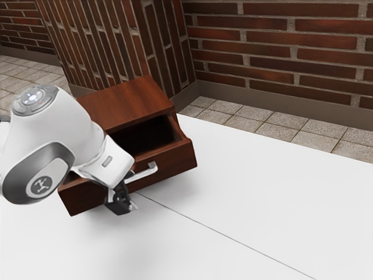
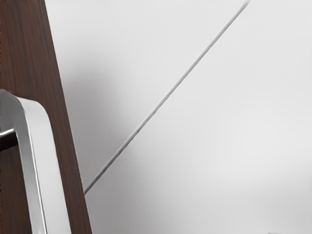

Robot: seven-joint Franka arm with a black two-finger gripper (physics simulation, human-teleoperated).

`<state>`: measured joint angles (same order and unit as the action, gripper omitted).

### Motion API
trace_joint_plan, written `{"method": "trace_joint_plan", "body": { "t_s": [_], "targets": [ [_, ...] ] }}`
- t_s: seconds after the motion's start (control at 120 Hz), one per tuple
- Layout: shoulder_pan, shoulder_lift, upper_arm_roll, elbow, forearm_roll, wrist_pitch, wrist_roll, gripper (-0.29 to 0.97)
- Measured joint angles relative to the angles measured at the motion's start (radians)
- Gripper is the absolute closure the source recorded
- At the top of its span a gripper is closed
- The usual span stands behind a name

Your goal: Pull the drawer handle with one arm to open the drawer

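Drawer [image 1: 175, 158] stands partly open, end effector [image 1: 119, 203] by its handle [image 1: 145, 172], grip impossible to tell.

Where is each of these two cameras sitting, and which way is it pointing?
Exterior view: beside the arm, looking down across the white table at the wooden drawer and brick wall; the white arm and black gripper show.
Wrist view: on the hand, looking close along the drawer front and its metal handle toward the table.
Both share the handle, drawer front, table and its thin seam.
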<state>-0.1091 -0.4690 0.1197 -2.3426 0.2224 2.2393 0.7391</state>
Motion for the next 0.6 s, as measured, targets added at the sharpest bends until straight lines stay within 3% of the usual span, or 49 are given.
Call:
{"method": "trace_joint_plan", "body": {
  "t_s": [0.233,0.4,0.433,0.483,0.542,0.6],
  "targets": [
    [-0.015,-0.027,0.000,0.002,0.000,-0.009,-0.001,0.05],
    [-0.009,-0.118,-0.011,0.040,-0.018,-0.053,-0.003,0.02],
    [-0.010,-0.109,-0.014,0.101,-0.042,-0.078,-0.008,0.02],
    [-0.011,-0.016,-0.032,0.316,-0.071,-0.178,-0.032,0.01],
    [-0.012,0.127,-0.052,0.611,-0.090,-0.349,-0.086,0.01],
    [-0.013,0.194,-0.068,0.754,-0.102,-0.499,-0.143,0.01]
  ]
}}
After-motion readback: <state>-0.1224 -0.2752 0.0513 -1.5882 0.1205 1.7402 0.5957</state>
